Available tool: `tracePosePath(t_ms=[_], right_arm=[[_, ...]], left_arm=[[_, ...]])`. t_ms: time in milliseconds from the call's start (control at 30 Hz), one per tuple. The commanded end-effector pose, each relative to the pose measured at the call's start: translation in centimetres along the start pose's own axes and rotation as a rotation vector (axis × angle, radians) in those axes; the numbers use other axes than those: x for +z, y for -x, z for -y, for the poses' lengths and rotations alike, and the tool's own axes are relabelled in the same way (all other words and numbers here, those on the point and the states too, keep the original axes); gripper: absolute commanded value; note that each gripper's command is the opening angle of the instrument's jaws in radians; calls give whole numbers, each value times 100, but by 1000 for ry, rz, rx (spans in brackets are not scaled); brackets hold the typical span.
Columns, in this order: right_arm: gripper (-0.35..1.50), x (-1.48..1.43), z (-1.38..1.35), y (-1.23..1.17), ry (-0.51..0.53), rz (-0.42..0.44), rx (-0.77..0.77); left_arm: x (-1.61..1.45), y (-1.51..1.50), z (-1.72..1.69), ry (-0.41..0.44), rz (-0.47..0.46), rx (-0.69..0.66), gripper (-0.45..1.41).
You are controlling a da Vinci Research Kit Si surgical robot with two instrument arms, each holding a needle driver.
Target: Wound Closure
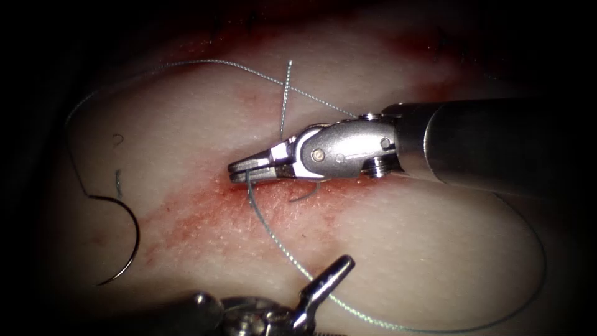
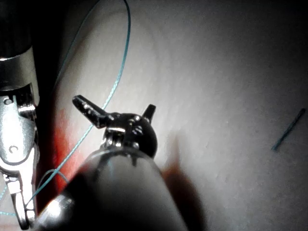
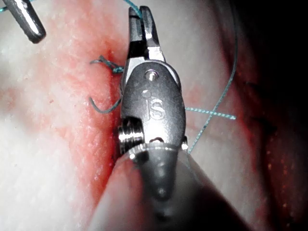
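Observation:
My right tool (image 1: 239, 171) lies low over the red-stained cut (image 1: 205, 211), jaws shut on the thread (image 1: 264, 224) just beside a knot with short tails (image 3: 108, 65); the same grip is seen in the right wrist view (image 3: 142, 21). From there the thread curves down past my left tool (image 1: 320, 286), which stands open near the front edge and holds nothing (image 2: 118, 109). The curved needle (image 1: 127, 239) rests free on the tissue left of the cut, not in the tissue. Its thread arcs up and across the far tissue (image 1: 211, 61).
A stiff thread end (image 1: 286, 99) sticks up behind the right tool. A short cut piece of thread (image 1: 118, 183) lies near the needle, another (image 2: 288, 134) on pale tissue. A wide thread loop (image 1: 535, 261) sweeps round at the right. Red fluid (image 3: 77, 120) stains the tissue along the cut.

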Motion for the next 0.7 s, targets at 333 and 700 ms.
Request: tracePosePath(t_ms=[333,700], right_arm=[[-35,12,-3,15,5,7,30],[-35,10,-8,19,9,11,54]], left_arm=[[15,-3,-3,-51,23,95,90],[28,-18,1,-119,35,150,78]])
